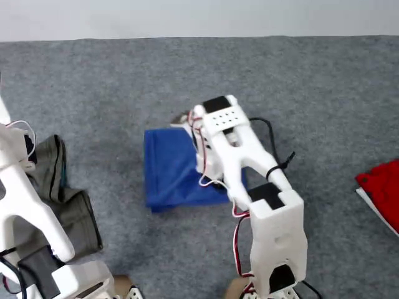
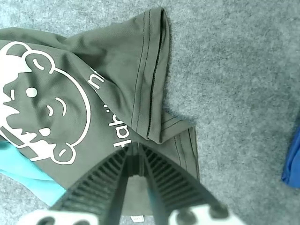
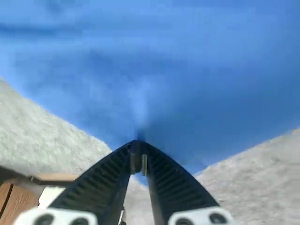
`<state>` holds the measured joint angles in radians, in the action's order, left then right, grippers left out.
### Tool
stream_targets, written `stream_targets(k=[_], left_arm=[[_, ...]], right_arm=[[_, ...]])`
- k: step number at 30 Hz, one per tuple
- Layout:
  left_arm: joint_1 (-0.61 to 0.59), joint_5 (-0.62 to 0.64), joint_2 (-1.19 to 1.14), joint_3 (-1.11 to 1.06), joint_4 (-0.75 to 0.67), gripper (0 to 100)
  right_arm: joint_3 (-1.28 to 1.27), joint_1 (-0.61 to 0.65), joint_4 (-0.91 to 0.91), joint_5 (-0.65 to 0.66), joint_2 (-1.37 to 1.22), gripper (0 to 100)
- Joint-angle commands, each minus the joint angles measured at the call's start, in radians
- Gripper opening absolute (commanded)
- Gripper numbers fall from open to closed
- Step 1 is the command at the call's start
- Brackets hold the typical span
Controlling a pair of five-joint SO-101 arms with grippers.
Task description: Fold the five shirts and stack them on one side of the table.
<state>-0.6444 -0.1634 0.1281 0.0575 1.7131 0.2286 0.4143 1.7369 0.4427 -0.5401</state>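
A blue shirt (image 1: 168, 168) lies folded on the grey table cover near the middle. The right arm (image 1: 249, 180) leans over its right part. In the right wrist view my right gripper (image 3: 138, 149) is shut, with the blue shirt (image 3: 178, 84) puckered into its tips. An olive shirt (image 2: 108, 79) with a white bear print lies at the left side (image 1: 75, 215), over a teal shirt (image 2: 23, 171). My left gripper (image 2: 136, 151) is shut, its tips high over the olive shirt.
A red shirt (image 1: 381, 187) lies at the right edge of the table. The blue shirt's corner (image 2: 293, 164) lies across a strip of bare grey cover from the olive one. The wooden table edge (image 3: 14, 197) runs well behind the right gripper.
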Motion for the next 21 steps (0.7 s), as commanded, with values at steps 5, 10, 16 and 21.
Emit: stream_targets(k=[5, 10, 16, 21], left_arm=[[0.035, 0.009, 0.049, 0.004, -0.012, 2], [0.048, 0.011, 0.052, 0.004, -0.012, 2], [0.048, 0.011, 0.052, 0.004, -0.012, 2], [0.048, 0.008, 0.054, 0.005, -0.006, 2]], right_arm=[[0.038, -0.018, -0.01, -0.005, 0.093, 1.0], [0.216, -0.013, 0.005, -0.008, 0.162, 1.0], [0.311, -0.051, -0.022, -0.012, 0.122, 1.1], [0.315, -0.088, -0.007, -0.187, 0.087, 1.1]])
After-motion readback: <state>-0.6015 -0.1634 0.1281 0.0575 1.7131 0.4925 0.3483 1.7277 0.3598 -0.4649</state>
